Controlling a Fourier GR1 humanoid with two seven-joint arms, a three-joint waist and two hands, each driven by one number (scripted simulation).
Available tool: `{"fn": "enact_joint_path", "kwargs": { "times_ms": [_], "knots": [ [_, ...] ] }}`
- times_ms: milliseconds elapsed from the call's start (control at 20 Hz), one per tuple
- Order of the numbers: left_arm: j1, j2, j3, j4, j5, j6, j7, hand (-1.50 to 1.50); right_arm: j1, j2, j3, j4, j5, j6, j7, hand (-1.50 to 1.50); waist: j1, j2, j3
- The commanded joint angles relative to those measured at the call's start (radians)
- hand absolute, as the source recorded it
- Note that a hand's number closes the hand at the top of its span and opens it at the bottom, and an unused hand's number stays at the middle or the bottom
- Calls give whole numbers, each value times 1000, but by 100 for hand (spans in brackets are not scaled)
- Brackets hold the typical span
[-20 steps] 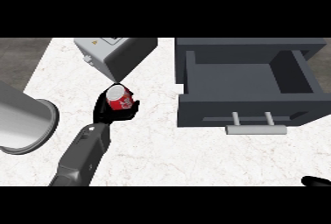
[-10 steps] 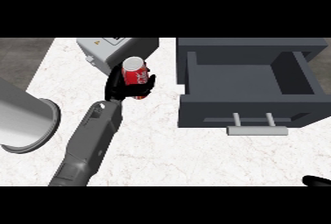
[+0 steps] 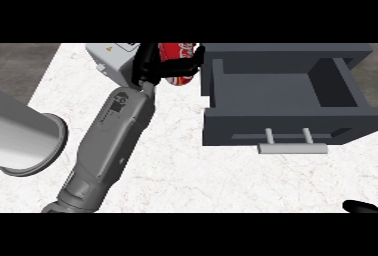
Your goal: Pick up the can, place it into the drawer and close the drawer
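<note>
- Near the top of the head view, just left of the open drawer, the robot's black left hand (image 3: 159, 67) is curled round a red can with white lettering (image 3: 177, 51); dark fingers (image 3: 176, 70) wrap across the can's lower side and hide part of it.
- That red can is held roughly upright, tilted only slightly, above the white marbled bench (image 3: 192, 175), just beside the drawer's left wall and not inside it.
- A grey forearm (image 3: 111, 135) runs from the lower left edge diagonally up to the left hand.
- To the right stands a dark grey drawer (image 3: 280, 120), pulled open, with a pale grey bar handle (image 3: 291, 147) on two short posts at its front, facing the lower edge.
- Behind the left hand, at the top edge, a light grey boxy appliance (image 3: 111, 60) is partly hidden by the hand and the forearm.
- At the left edge lies a large grey metal cylinder (image 3: 26, 137) with its open rim turned toward the forearm.
- At the lower right corner only a small black tip of the right hand (image 3: 362, 206) shows; whether its fingers are open or curled cannot be told.
</note>
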Motion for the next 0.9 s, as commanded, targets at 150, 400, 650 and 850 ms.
{"fn": "enact_joint_path", "kwargs": {
  "times_ms": [150,400,650,850],
  "knots": [
    [-210,0,-66,-24,-11,131,198,150,-10,12,15,3,20,-7,-11,-150,-7,4,0],
    [-285,0,-123,10,33,168,248,150,-16,10,25,-28,24,-18,33,-150,-10,5,0],
    [-465,0,-118,182,65,210,245,150,-48,-30,-32,-16,-34,-7,39,-150,-28,9,0],
    [-583,0,-88,316,100,198,229,150,-44,-1,14,24,0,2,-14,-150,-41,15,1]
  ]
}}
